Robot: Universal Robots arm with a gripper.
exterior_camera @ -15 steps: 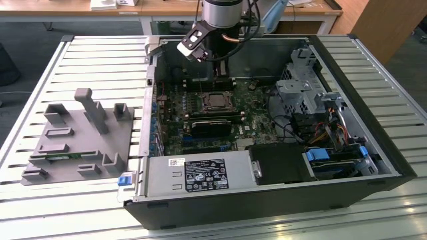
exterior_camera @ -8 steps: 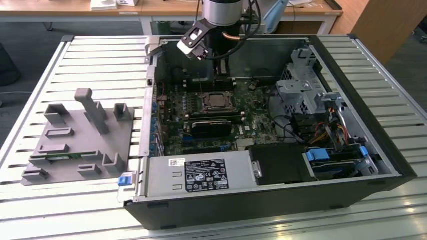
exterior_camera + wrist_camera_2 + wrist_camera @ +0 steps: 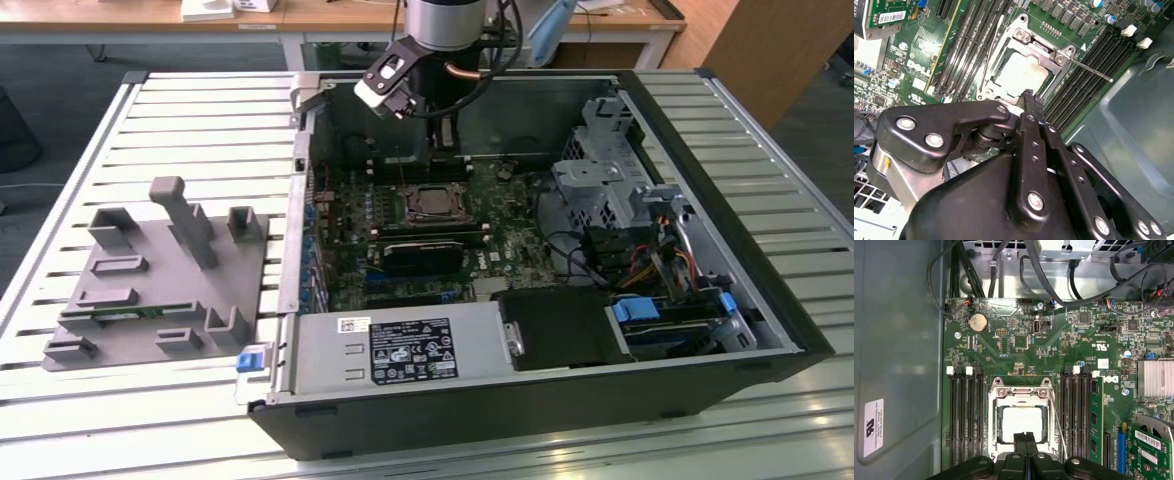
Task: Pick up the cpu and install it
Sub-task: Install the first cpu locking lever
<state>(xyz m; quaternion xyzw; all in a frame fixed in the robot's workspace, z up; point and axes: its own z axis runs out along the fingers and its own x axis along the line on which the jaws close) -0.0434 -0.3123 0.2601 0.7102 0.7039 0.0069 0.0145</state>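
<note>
Slatted table (image 3: 200,130) bears computer case (image 3: 534,410) and grey fixture (image 3: 140,335).

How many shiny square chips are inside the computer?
1. The cpu lies in the metal socket frame in the middle of the green board, between the memory slots. The gripper covers some board, so another could hide.

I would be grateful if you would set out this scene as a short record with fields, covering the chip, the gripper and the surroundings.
cpu: small flat square chip with a shiny silver-grey top, lying inside the metal socket frame on the green motherboard
gripper: black two-finger gripper, shut, holding nothing, tips near the chip's edge in both wrist views
lever: thin metal lever, beside the socket
case: open black computer case on a slatted table
fixture: grey moulded fixture, at the exterior view's left of the case
</note>
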